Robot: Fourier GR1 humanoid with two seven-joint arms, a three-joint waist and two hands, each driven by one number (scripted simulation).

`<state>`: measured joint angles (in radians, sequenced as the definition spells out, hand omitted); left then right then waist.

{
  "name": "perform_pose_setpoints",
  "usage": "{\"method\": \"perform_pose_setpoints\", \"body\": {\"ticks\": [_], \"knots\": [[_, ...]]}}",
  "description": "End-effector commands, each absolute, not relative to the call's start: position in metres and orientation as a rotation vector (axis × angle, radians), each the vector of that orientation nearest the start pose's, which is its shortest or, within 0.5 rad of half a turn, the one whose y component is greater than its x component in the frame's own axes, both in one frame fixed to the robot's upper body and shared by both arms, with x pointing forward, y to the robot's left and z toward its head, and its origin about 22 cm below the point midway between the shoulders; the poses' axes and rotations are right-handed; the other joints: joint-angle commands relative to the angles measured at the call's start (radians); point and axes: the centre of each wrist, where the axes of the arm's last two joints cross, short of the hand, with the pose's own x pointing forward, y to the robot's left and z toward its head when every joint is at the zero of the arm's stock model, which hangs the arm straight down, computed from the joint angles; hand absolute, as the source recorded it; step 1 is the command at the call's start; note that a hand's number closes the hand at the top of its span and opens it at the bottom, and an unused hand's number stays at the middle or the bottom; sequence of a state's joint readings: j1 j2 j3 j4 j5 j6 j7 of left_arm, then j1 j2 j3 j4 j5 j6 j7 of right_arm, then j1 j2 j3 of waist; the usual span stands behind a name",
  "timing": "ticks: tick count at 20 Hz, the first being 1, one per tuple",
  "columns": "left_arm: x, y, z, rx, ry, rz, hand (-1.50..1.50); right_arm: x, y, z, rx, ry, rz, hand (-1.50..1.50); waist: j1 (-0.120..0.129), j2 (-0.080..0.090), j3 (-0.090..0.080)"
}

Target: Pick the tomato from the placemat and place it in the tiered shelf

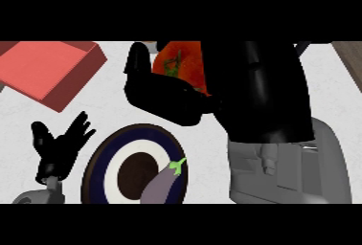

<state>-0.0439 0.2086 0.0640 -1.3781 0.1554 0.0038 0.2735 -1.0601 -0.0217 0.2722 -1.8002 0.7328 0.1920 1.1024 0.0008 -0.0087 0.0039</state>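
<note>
Head view: we see the right hand (166, 93) raised close to the camera, its fingers (139, 57) and thumb curled round the tomato (182, 64), which is up off the table (141, 110). The tomato is red-orange with a green stem patch, partly hidden behind the hand and the dark forearm. We see no placemat under it. The left hand (60, 141) sits low at the view's left edge, fingers straight and spread, pointing up, holding nothing. Between the two arms lies a round plate (106, 158) with a dark blue rim, white ring and brown centre; a purple eggplant (161, 184) with a green stem rests across its lower right part. A red box-like shape (50, 69) sits at top left, well apart from the tomato; we can't tell whether that is the tiered shelf. We read no labels or writing anywhere.
</note>
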Motion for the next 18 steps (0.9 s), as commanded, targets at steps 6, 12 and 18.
{"method": "perform_pose_setpoints", "body": {"ticks": [6, 12, 18], "knots": [[0.261, 0.295, -0.017, 0.079, -1.128, 0.054, 0.00, 0.295, -0.079, 0.383, -0.813, -1.650, 0.502, 1.50, 0.001, 0.007, -0.005], [0.236, 0.302, -0.024, 0.082, -1.108, 0.042, 0.00, 0.341, -0.110, 0.386, -0.854, -1.616, 0.528, 1.50, 0.014, 0.009, -0.004], [0.255, 0.274, -0.021, 0.100, -1.131, 0.035, 0.00, 0.373, -0.115, 0.396, -0.841, -1.589, 0.640, 1.50, 0.013, 0.011, -0.004]]}}
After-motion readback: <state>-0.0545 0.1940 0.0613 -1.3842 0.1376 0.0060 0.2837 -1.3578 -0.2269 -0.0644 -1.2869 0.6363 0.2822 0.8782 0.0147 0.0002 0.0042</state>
